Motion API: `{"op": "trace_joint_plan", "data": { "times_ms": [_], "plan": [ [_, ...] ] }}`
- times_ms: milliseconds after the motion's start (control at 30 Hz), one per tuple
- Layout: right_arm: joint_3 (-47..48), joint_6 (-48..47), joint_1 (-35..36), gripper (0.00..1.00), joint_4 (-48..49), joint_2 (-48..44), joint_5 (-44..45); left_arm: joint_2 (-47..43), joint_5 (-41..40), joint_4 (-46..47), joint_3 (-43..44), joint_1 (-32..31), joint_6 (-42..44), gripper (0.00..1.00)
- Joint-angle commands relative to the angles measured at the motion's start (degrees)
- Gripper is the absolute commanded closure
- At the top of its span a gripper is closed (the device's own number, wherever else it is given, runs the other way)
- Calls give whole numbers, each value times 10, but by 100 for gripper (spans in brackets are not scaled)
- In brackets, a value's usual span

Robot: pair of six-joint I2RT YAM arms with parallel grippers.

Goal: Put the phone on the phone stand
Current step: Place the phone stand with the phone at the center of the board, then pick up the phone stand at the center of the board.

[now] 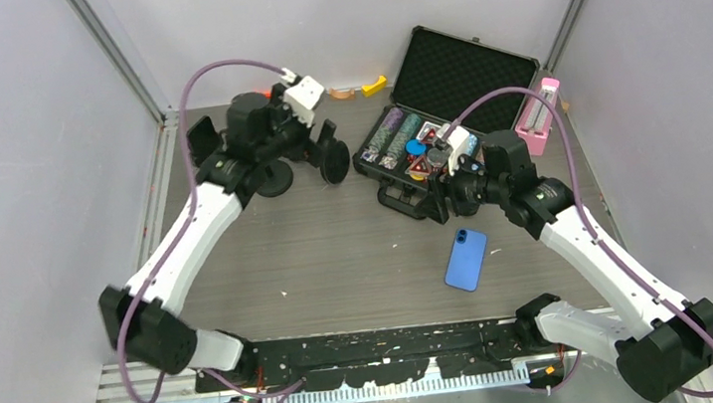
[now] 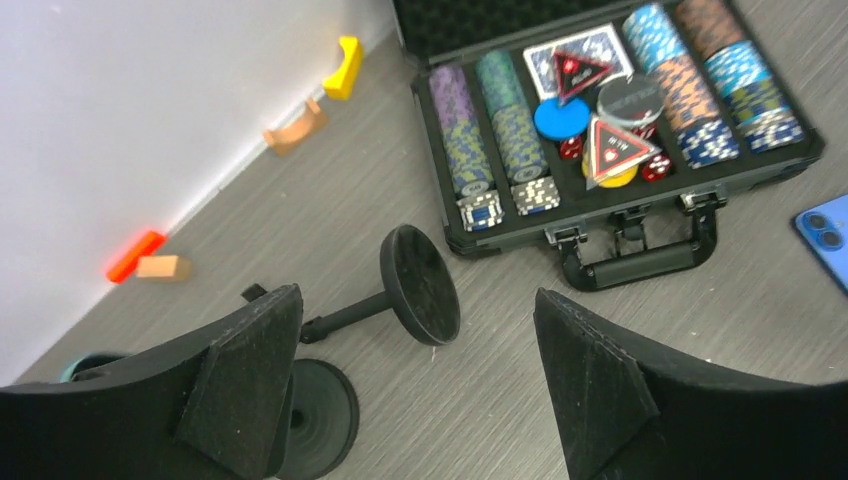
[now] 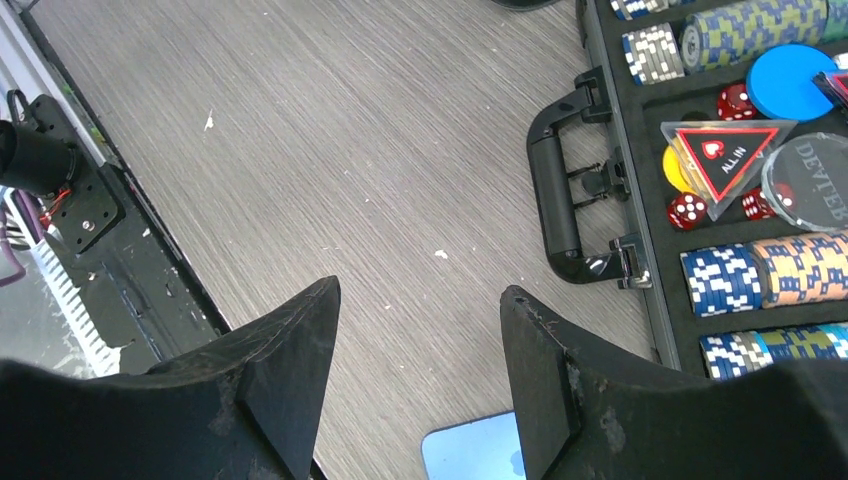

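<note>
Two black-fingered grippers stand over a grey wood-grain table (image 1: 338, 253), and neither holds anything: the left gripper (image 2: 415, 310) is spread wide above the black phone stand (image 2: 420, 285), and the right gripper (image 3: 420, 295) is parted over bare tabletop. The flat blue smartphone (image 1: 466, 259) lies face down, well apart from the stand, near the right arm and in front of the open black case of poker chips (image 1: 464, 70). Reaching for the toppled phone stand appears to be the step in hand, and it looks to be the left arm's job. A slab as thin as the phone, flat on the table, calls for the fingers to straddle its narrow width, come down square until they almost touch the tabletop, and close on the long edges near the middle so the phone does not swing when lifted. The overhead view alone shows the whole phone and its position relative to both arms. The right wrist view catches only one pale blue end at its lower edge, just below the gap between the fingers. The left wrist view shows the toppled stand's round base tipped up beside another stand's disc base, the phone's camera lenses at the frame's right edge, and a small red block (image 2: 135, 254) by the wall.
</note>
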Motion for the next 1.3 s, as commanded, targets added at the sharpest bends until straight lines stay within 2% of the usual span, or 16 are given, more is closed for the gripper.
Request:
{"op": "trace_joint_plan", "data": {
  "times_ms": [0, 267, 500, 633, 833, 1100, 1267],
  "plan": [
    [-3, 14, -14, 35, 31, -13, -4, 123, -54, -83, 80, -18, 12, 13],
    [-9, 20, -26, 35, 36, -7, -12, 353, -127, -174, 245, -23, 10, 14],
    [-14, 26, -30, 35, 40, -4, -19, 445, -171, -203, 311, -23, 15, 13],
    [-17, 27, -32, 34, 42, -7, -20, 459, -163, -215, 312, -23, 9, 22],
    [-19, 30, -34, 35, 44, -10, -23, 461, -149, -225, 317, -23, 6, 44],
    [-24, 32, -37, 34, 44, -18, -24, 483, -149, -271, 360, -23, 64, 68],
    [-24, 35, -39, 34, 45, -20, -27, 473, -122, -263, 364, -23, 117, 80]
  ]
}}
